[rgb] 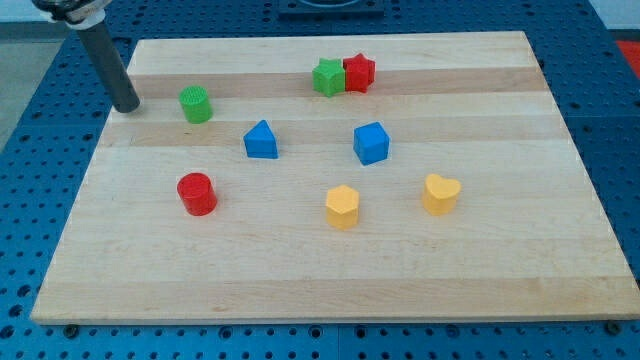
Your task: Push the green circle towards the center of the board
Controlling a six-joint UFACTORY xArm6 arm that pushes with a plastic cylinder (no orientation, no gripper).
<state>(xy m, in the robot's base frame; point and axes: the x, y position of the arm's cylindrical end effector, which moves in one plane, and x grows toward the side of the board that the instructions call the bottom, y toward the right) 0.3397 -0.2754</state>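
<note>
The green circle (196, 104) is a short green cylinder standing on the wooden board (300, 260), toward the view's upper left. My tip (128, 106) rests on the board near its left edge, to the left of the green circle with a clear gap between them. The dark rod rises from the tip toward the view's top left corner.
A green star (327, 77) and a red star (359, 72) touch each other near the view's top middle. A blue triangular block (261, 140) and a blue cube (371, 142) sit mid-board. A red cylinder (197, 193), a yellow hexagon (342, 206) and a yellow heart (440, 194) lie lower.
</note>
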